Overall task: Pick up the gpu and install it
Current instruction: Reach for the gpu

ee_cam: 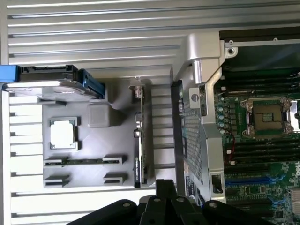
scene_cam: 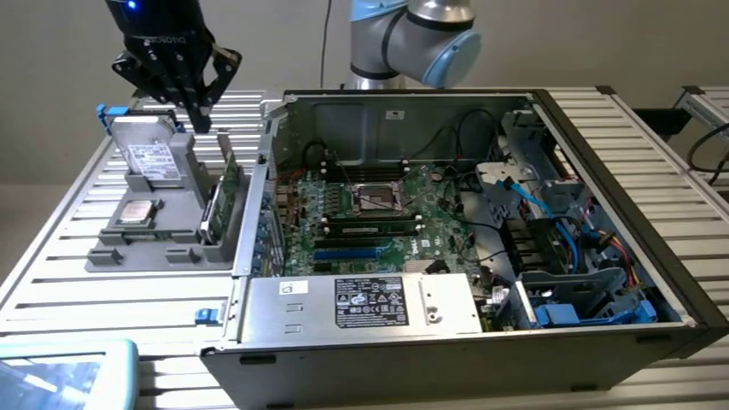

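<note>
I see my black gripper [scene_cam: 203, 122] with its fingers pinched together on nothing, hanging above the back end of the grey plastic parts tray [scene_cam: 135, 249] on the exterior view's left. The gpu [scene_cam: 231, 182], a thin green circuit card with a silver metal end bracket, stands on edge in a slot on the tray's side nearest the open black-and-silver computer case [scene_cam: 638, 213], just below the fingertips and not touched.
</note>
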Action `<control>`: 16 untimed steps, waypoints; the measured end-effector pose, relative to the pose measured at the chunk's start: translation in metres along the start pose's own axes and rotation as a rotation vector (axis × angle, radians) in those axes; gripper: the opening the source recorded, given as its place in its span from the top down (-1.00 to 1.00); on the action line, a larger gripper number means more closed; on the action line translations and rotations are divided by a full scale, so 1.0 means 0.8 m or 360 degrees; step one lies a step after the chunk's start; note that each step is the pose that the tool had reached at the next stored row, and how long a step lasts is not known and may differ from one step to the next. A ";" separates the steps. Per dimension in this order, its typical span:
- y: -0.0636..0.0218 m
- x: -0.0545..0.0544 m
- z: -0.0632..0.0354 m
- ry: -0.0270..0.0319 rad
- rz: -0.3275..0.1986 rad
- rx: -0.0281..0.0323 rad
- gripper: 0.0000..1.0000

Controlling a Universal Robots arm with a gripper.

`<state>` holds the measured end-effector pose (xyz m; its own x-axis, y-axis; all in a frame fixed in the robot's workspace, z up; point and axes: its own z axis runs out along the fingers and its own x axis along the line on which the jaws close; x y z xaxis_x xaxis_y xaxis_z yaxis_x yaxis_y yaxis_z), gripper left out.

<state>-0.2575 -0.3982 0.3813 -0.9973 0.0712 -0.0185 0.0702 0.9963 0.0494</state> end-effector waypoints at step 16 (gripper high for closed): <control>0.009 0.028 0.005 -0.00001 0.0000 -0.00025 0.79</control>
<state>-0.2793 -0.3892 0.3770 -0.9973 0.0712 -0.0186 0.0702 0.9962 0.0509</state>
